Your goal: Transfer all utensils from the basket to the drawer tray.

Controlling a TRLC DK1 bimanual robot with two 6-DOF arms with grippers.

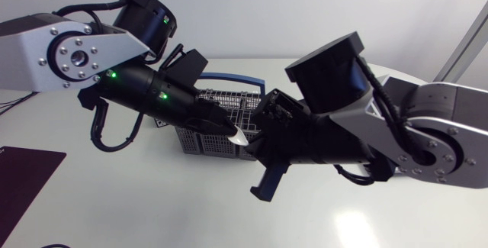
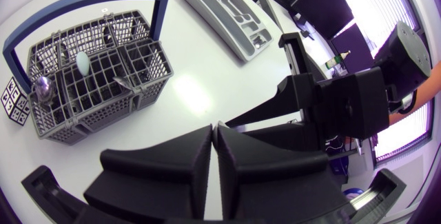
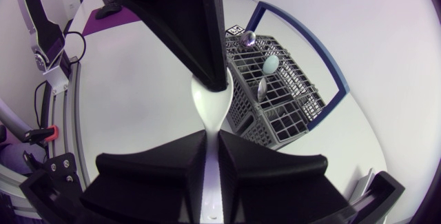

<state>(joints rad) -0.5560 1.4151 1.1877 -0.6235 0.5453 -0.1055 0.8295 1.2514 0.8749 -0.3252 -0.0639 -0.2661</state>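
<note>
The task is running partway. 1 white spoon (image 3: 211, 110) is hanging in the air near the basket (image 2: 41, 124). The left gripper (image 3: 210, 85) is pinching one end and the right gripper (image 3: 212, 141) is pinching the other. At least 3 utensils (image 2: 83, 62) are waiting in the basket. 1 tray (image 2: 207, 0) is lying well apart, and I cannot tell what it is holding.

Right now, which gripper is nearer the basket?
Left. The left gripper hangs in front of the basket, at the side facing me; the right gripper sits just off that side, meeting it at the white spoon.
</note>
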